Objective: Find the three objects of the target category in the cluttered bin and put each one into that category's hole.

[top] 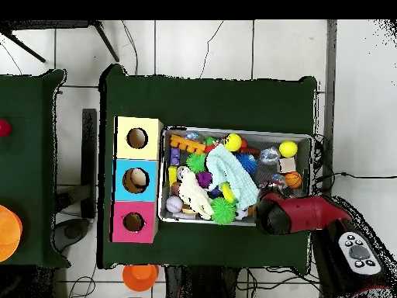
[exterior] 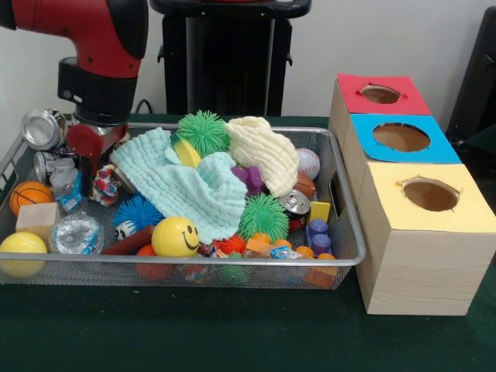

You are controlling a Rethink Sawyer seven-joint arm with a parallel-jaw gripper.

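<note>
The bin point(exterior: 341, 260) fills the centre and left of the front view, crammed with toys. The red and black arm comes down at the upper left, and its gripper point(exterior: 87, 167) reaches into the bin's far left corner beside a crushed silver can point(exterior: 43, 128); whether it is open or holds anything cannot be told. A mint cloth point(exterior: 182, 186) lies across the middle, a yellow smiley ball point(exterior: 175, 236) near the front rim. To the right stand three boxes: red point(exterior: 391, 105), blue point(exterior: 372, 151), yellow point(exterior: 387, 213).
</note>
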